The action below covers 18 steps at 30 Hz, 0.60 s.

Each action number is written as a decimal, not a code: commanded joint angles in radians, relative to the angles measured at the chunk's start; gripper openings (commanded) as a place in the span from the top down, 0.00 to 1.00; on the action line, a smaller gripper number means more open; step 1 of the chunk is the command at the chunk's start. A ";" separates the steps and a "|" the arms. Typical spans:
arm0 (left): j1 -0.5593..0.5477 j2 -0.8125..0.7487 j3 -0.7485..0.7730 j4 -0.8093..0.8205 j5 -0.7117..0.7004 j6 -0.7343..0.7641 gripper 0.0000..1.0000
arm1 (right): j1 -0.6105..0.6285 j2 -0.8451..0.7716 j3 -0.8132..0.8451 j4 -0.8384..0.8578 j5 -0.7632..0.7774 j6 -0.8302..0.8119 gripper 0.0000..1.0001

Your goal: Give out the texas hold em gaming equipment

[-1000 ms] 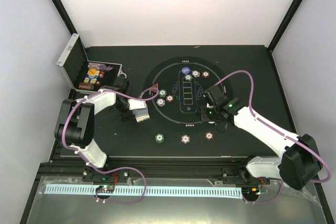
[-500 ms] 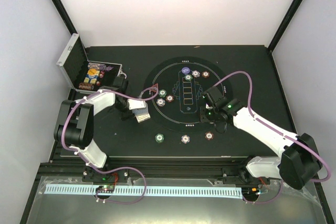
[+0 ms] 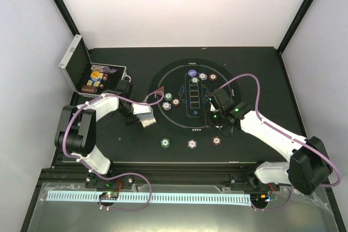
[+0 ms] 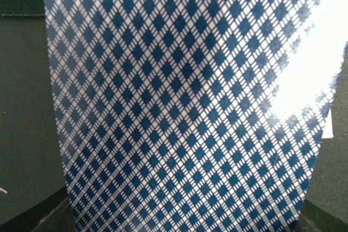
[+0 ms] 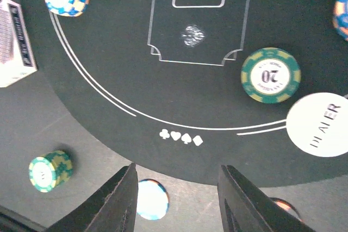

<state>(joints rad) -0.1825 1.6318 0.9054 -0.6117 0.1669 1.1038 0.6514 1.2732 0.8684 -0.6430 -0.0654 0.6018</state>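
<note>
Jaws of the left gripper (image 3: pixel 140 112) are pressing together on the playing cards (image 4: pixel 185 101). The blue diamond-patterned back of the cards is filling the left wrist view and leaving only slivers of dark table at the edges. The overhead and right wrist views are showing where that deck is, held just off the left edge of the round mat (image 3: pixel 179 117).

Fingers (image 5: pixel 122 199) of the right gripper (image 5: pixel 176 188) are standing apart with nothing between them, hovering over the mat's near rim. The right wrist view is revealing what the arm is covering from above: a green 20 chip (image 5: pixel 270 74) and a white dealer disc (image 5: pixel 321 126), lying on the mat near each other but not touching. Off the mat, a white chip (image 5: pixel 152 199) is lying just beside the left-hand finger.

The left arm (image 3: pixel 100 104) is folding at the elbow and reaching rightward, in front of the open silver case (image 3: pixel 74 61). The right arm (image 3: pixel 272 134) is stretching diagonally from its base toward the mat's right half.
</note>
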 commanded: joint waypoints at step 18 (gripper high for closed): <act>0.007 -0.136 0.090 -0.227 0.124 0.033 0.98 | 0.028 0.080 -0.069 0.537 -0.450 0.217 0.45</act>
<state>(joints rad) -0.1825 1.5562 0.9260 -0.7437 0.2111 1.1194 0.6575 1.3270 0.8028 -0.2470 -0.4313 0.7536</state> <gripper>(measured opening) 0.656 0.546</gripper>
